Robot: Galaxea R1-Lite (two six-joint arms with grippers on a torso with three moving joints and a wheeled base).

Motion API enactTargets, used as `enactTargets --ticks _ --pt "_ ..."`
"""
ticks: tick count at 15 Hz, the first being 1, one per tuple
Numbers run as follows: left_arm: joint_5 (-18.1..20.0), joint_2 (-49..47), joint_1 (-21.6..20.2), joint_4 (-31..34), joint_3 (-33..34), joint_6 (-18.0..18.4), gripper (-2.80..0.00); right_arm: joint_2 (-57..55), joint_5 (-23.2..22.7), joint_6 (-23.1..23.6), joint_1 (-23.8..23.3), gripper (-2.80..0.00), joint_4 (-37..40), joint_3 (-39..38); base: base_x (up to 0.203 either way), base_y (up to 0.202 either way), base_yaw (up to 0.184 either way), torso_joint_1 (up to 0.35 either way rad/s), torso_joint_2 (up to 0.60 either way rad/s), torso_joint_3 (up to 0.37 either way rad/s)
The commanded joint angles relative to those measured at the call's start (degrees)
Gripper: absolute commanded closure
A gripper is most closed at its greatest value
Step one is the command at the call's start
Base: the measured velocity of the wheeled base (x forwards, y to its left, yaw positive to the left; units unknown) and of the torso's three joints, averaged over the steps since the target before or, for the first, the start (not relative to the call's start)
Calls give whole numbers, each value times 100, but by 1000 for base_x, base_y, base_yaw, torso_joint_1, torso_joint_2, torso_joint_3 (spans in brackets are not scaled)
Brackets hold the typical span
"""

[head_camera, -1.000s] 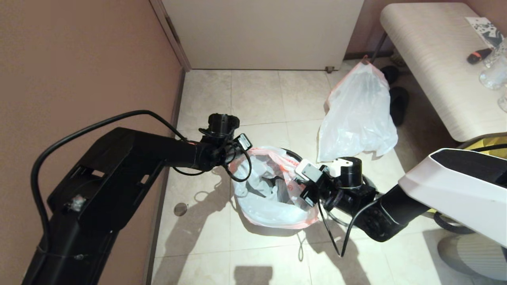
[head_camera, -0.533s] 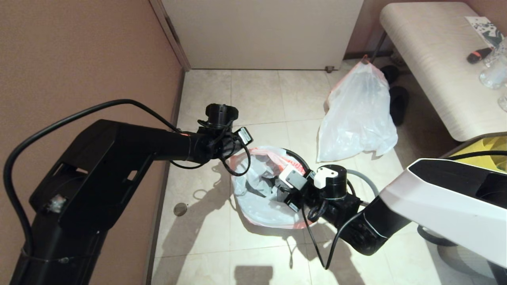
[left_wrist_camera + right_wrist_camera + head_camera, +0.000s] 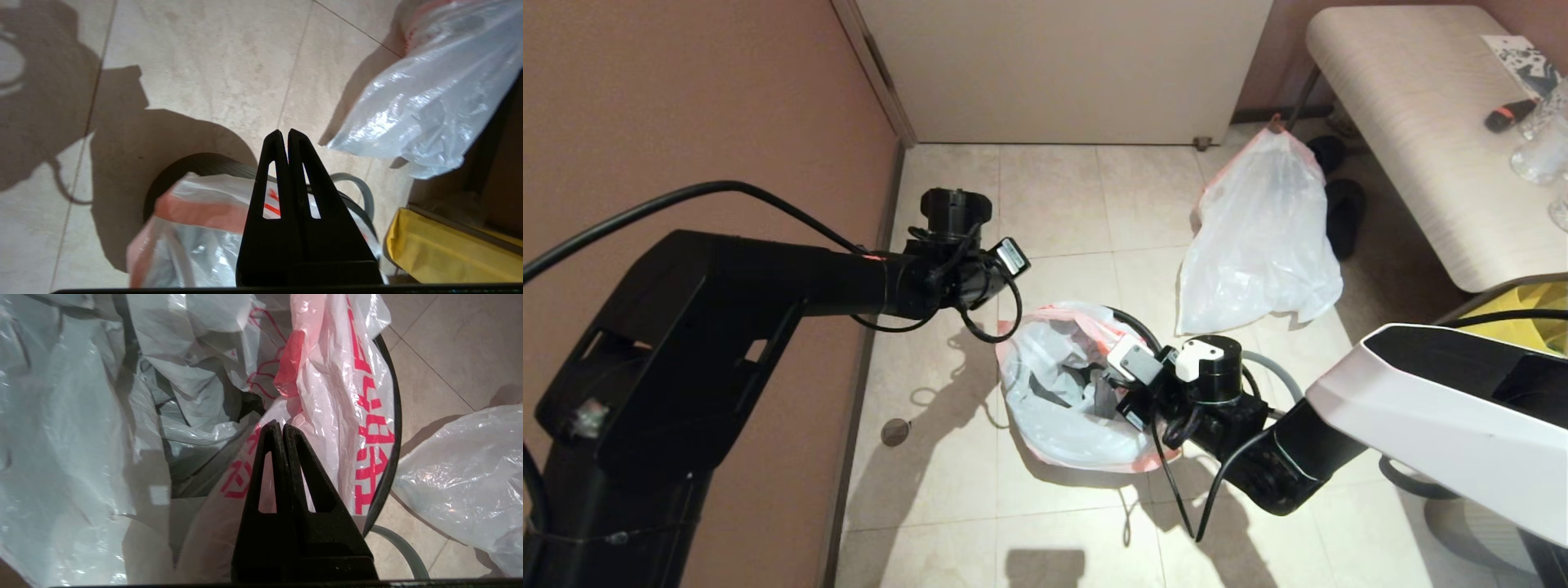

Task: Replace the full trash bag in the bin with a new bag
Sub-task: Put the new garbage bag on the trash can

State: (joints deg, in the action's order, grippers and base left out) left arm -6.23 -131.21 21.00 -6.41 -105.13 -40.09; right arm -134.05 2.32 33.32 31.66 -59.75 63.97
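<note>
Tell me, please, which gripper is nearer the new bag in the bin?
Right. The right gripper pokes into the new bag; the left gripper hangs above the bin, beside it.

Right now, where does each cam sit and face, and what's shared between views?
Head: on the head, looking down at the floor, the new bag in the bin and the full trash bag; both arms show.
Left wrist: behind the shut left gripper, above the bin.
Right wrist: behind the shut right gripper, pointing into the new bag.
Shared: both bags, all views.
</note>
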Motion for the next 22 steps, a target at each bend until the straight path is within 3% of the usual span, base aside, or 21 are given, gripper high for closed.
enactTargets --ticks 1,7,15,22 --pt "-10 95 -26 0 -16 -25 0 -105 23 51 -64 0 -19 54 0 0 0 0 0 0" --pt "-36 186 -17 -11 1 -42 0 -366 426 379 -91 0 -31 245 0 0 0 0 0 0" --pt "-115 245 44 -35 37 -33 0 -701 1448 456 -346 0 -257 1437 0 0 0 0 0 0" --pt "-115 253 45 -27 45 -33 0 -561 1483 456 -678 0 -213 1636 0 0 0 0 0 0"
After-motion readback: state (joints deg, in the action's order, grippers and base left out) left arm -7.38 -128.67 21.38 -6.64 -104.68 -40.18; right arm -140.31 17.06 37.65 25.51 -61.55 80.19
